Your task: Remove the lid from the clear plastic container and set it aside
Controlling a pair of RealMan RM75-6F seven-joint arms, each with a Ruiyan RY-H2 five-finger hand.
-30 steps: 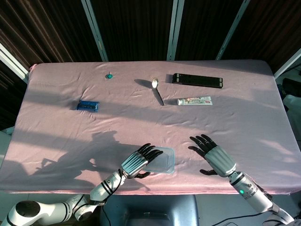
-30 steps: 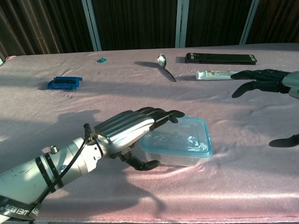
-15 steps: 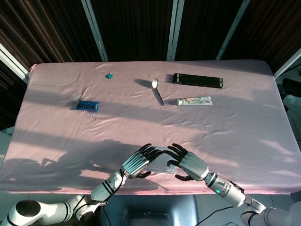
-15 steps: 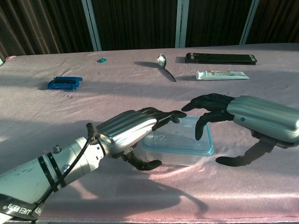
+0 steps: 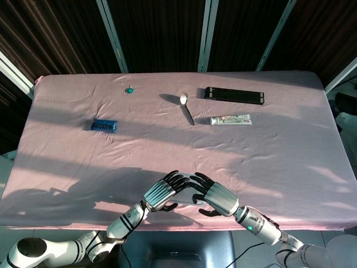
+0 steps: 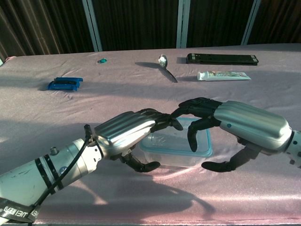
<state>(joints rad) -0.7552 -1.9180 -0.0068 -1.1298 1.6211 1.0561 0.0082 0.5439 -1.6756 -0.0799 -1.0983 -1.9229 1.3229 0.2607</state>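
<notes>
1. Where sunlight falls in bands across it, the table [image 5: 290, 156] carries a wrinkled pink cloth; dark slatted panels with pale metal uprights stand behind.

2. Clear plastic container [image 6: 176, 148], one, sits at the near edge of the table, its blue-rimmed lid [image 6: 203, 153] on top.

3. Left hand [image 6: 124, 132], one: fingers stretched over the container's left part, thumb curved low at its front left side; from these angles a firm hold probably cannot be confirmed.

4. Right hand [image 6: 247, 125], one: fingers bent down over the lid's right half, thumb low beside the container's right side; whether it grips cannot be told.

5. Change: a second ago the right hand hovered well to the right, apart from the container; it has since moved in over it, fingertips now close to those of the left hand. The left hand and the container have barely shifted.

6. Far half of the table, one each:
   - blue object [image 5: 105, 125]
   - small teal item [image 5: 129, 90]
   - spoon [image 5: 187, 109]
   - long black bar [image 5: 234, 95]
   - tube [image 5: 230, 119]
</notes>
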